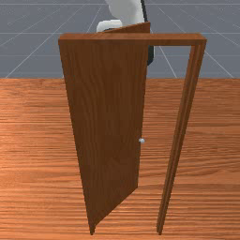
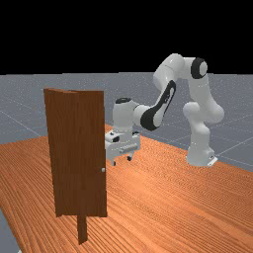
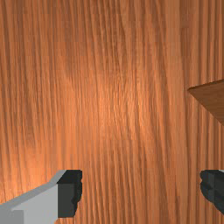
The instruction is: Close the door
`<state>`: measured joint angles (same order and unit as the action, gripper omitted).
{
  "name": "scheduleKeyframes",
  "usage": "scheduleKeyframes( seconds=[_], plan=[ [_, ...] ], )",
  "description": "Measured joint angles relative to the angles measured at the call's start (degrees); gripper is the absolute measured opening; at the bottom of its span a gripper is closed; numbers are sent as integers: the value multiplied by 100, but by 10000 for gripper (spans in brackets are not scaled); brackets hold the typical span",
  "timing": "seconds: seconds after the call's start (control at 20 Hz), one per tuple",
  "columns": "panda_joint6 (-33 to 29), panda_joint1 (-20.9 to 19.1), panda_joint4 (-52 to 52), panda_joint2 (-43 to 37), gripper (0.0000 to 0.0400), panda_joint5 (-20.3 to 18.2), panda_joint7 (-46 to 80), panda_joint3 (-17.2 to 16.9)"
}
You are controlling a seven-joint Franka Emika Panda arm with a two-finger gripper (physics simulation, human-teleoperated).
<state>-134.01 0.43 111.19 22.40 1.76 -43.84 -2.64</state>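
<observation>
The door (image 1: 108, 117) stands open on the table (image 1: 33, 140), upright and swung out of its frame (image 1: 133, 39) toward the robot's side. In the front view it hangs from the left post, and its free edge is well apart from the right post, leaving a gap between them. A small pale knob (image 1: 141, 140) sits at that free edge. The gripper (image 2: 122, 160) is released, its two fingers spread wide with nothing between them. It points downward above the table, near the door, just beyond the knob edge toward the far view's right. In the wrist view, a dark wooden corner of the door lies outside the fingers, apart from them.
</observation>
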Motion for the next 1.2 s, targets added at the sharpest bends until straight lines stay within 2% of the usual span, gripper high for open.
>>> scheduleKeyframes(
  seconds=[0.05, 0.1, 0.15, 0.25, 0.3, 0.35, 0.4, 0.5, 0.6, 0.65, 0.7, 0.75, 0.8, 0.85, 0.9, 0.95, 1.05, 1.1, 1.2],
  plan=[
    [-267, 7, 753, -477, 243, 40, 20, -16],
    [-496, 10, 1500, -992, 148, 89, 43, -34],
    [-690, 6, 2220, -1518, 90, 147, 70, -52],
    [-937, -36, 3592, -2640, 33, 285, 124, -80],
    [-1246, -42, 3642, -2509, 177, 293, -68, -87],
    [-1564, -49, 3663, -2217, 265, 298, -21, -86],
    [-1896, -59, 3668, -1893, 318, 312, -3, -82],
    [-2452, -53, 3520, -1083, 370, 328, 164, -89],
    [-2747, -63, 3019, 50, 389, 316, 187, -65],
    [-3157, -63, 2789, 500, 270, 335, 201, -69],
    [-3249, -57, 2624, 623, 365, 330, 223, -67],
    [-3976, 36, 2762, 653, 400, 164, 575, -212],
    [-3590, -49, 2321, 816, 400, 304, 298, -94],
    [-3864, -45, 2252, 888, 400, 299, 319, -109],
    [-3881, -49, 2135, 953, 400, 275, 335, -109],
    [-4776, -183, 2130, 1096, 400, 495, 68, -1],
    [-5288, -348, 1643, 1460, 400, 628, -23, 122],
    [-5525, 910, 1299, 1797, 400, -136, 568, -972],
    [-5942, 1371, 587, 2394, 400, -602, 597, -1411]
  ],
)
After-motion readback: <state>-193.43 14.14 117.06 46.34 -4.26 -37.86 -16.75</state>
